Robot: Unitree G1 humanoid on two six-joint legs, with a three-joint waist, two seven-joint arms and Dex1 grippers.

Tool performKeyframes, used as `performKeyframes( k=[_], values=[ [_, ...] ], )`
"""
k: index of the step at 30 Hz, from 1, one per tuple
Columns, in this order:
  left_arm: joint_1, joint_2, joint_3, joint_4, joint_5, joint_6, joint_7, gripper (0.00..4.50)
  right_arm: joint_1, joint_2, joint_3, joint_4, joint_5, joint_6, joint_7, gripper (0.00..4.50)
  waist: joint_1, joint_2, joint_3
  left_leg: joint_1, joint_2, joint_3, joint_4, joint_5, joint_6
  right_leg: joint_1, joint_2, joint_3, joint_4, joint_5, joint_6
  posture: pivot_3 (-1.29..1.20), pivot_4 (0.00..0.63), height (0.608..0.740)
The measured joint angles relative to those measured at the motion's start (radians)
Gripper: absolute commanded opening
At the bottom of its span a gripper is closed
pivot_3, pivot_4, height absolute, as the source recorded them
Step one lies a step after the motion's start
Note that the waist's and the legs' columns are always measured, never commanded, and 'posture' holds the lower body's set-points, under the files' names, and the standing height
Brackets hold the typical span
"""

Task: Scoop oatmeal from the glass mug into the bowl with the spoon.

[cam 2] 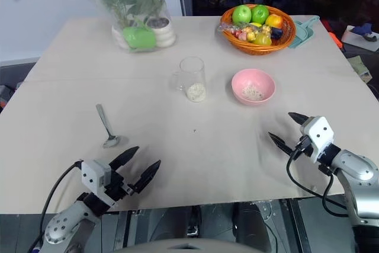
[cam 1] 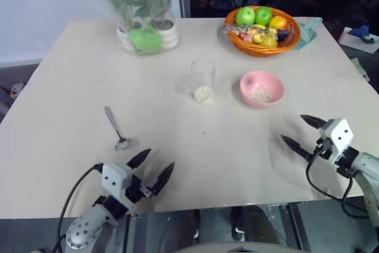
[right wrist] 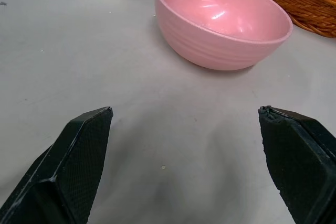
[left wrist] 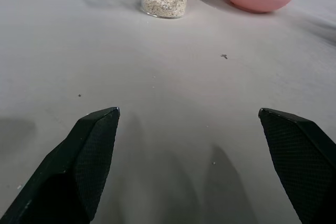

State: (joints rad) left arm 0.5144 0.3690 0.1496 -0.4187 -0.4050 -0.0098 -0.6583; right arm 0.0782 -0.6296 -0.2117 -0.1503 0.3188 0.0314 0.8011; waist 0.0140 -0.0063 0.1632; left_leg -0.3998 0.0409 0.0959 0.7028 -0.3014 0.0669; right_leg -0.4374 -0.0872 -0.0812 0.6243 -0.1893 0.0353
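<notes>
Near the middle of the desk [cam 1: 71,75], a little toward its far edge, stands the glass mug [cam 1: 203,80], upright, with a low layer of pale oatmeal [cam 1: 203,94] covering its bottom. Just beside it, toward the right edge, sits the bowl [cam 1: 262,88], pink and shallow, apart from the mug and holding a small scatter of the same flakes in its hollow. The spoon [cam 1: 116,128] lies flat on the bare desk closer to the left edge and the near edge, its head pointing toward the near edge, its handle toward the far one; nothing touches it.

At the far right corner an orange woven basket [cam 1: 262,30] is heaped with green apples and other coloured fruit. Toward the far left corner stands a big clear vase [cam 1: 133,4] holding green plants.

Along the near edge, the left gripper [cam 1: 151,169] hovers just short of the spoon's head with its black fingers spread wide and nothing between them. The right gripper [cam 1: 303,133] hangs near the right edge, on the near side of the bowl, likewise spread wide and empty.
</notes>
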Motion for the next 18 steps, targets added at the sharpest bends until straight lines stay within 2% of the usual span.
performKeyframes(
  k=[3,7,10,14,18],
  values=[
    [-0.032,0.007,0.006,0.009,-0.018,0.007,-0.002,4.47,0.005,0.003,0.0,-0.015,0.027,0.0,0.023,4.5,0.001,0.0,0.0,0.0,0.0,0.0,0.0,0.0,0.0,0.0,0.0,0.0,0.0,0.0,0.0,0.0,0.15,0.74],
    [-0.147,0.022,0.049,0.017,-0.062,0.035,0.011,4.47,0.015,0.024,0.016,-0.144,0.099,-0.063,0.095,4.5,0.001,0.001,0.0,0.001,0.0,-0.001,0.0,0.0,0.0,0.001,0.001,0.0,0.001,0.0,0.0,0.0,0.15,0.74],
    [-0.167,0.008,0.032,-0.002,-0.057,0.08,0.058,4.47,0.034,0.024,0.017,-0.241,0.206,-0.043,0.137,4.5,-0.002,0.0,0.0,0.001,0.0,0.002,0.0,0.0,0.0,0.0,0.0,0.002,0.0,0.001,0.0,0.0,0.15,0.74],
    [-0.222,-0.05,0.029,-0.069,-0.03,0.154,0.207,4.47,0.028,0.013,0.017,-0.335,0.313,-0.004,0.174,4.5,0.003,-0.001,0.0,0.002,0.0,0.0,0.0,0.0,0.001,0.002,0.0,0.002,0.0,0.001,-0.001,0.0,0.15,0.74],
    [-0.354,-0.067,0.05,-0.165,0.021,0.401,0.46,4.47,0.001,-0.008,0.018,-0.357,0.364,0.026,0.201,4.5,0.002,-0.002,0.0,0.004,0.0,-0.002,0.001,0.0,0.0,0.005,0.001,0.0,0.001,0.001,0.0,0.0,0.15,0.74]
  ],
)
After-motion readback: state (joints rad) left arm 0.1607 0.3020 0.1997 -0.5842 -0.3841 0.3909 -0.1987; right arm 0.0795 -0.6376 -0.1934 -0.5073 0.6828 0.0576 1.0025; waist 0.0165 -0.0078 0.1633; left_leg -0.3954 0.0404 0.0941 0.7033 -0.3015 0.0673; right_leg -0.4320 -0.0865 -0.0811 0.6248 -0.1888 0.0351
